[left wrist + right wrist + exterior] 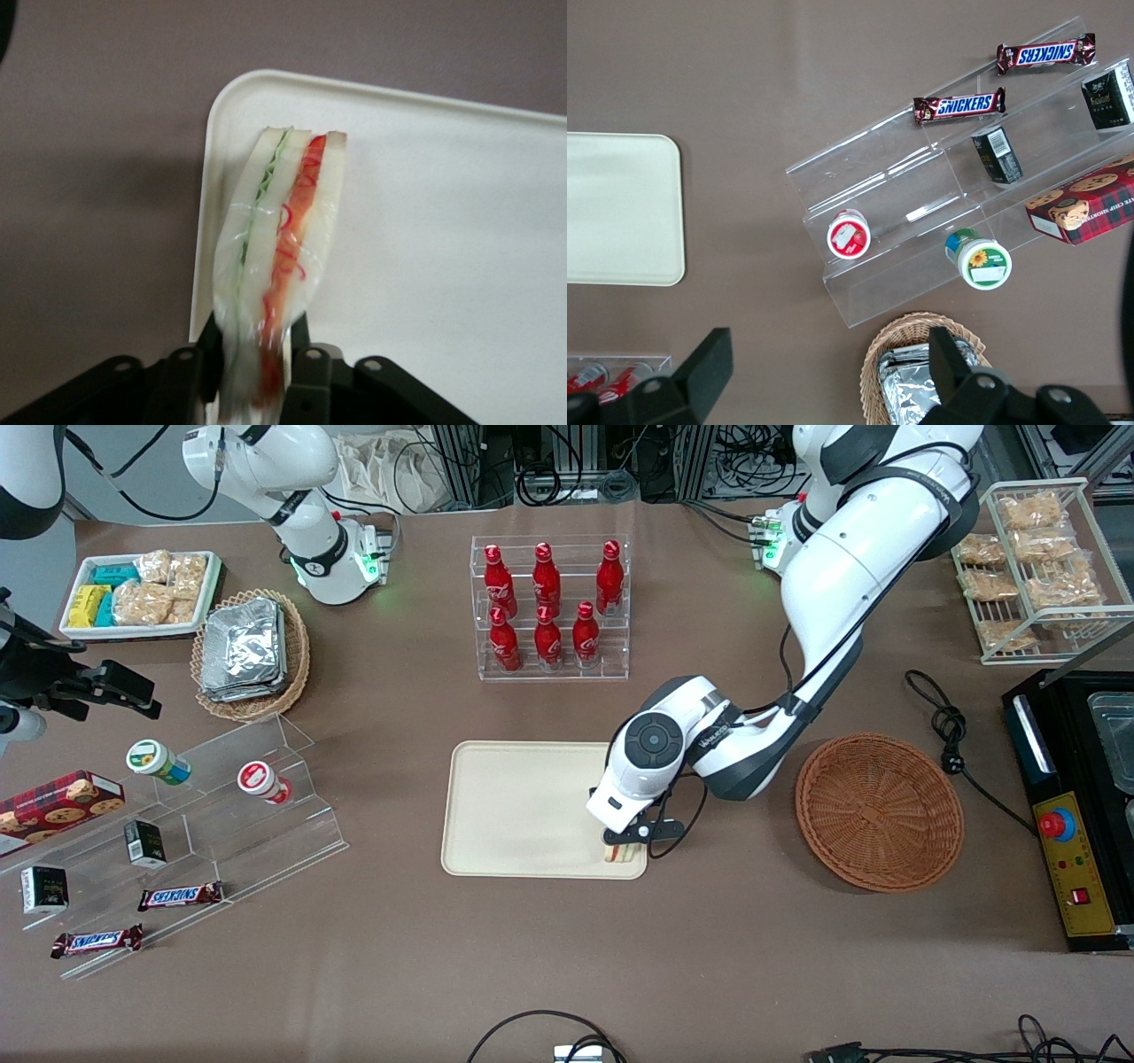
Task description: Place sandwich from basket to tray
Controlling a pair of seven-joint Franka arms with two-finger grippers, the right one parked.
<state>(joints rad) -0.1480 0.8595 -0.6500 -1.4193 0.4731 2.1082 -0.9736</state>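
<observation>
The sandwich (282,239), a clear-wrapped wedge with green and red filling lines, is held on edge in my left gripper (254,341), which is shut on it. In the front view the gripper (625,849) hangs over the tray's corner nearest the basket and the camera, the sandwich (621,855) just showing beneath the fingers. The cream tray (518,810) lies mid-table, and its rounded corner (232,97) shows under the sandwich. The round reddish-brown wicker basket (879,810) sits empty toward the working arm's end of the table.
A clear rack of red bottles (549,607) stands farther from the camera than the tray. An acrylic stepped shelf (221,815) with snacks and a foil-packet basket (251,654) lie toward the parked arm's end. A black appliance (1076,806) and a cable (952,735) are near the basket.
</observation>
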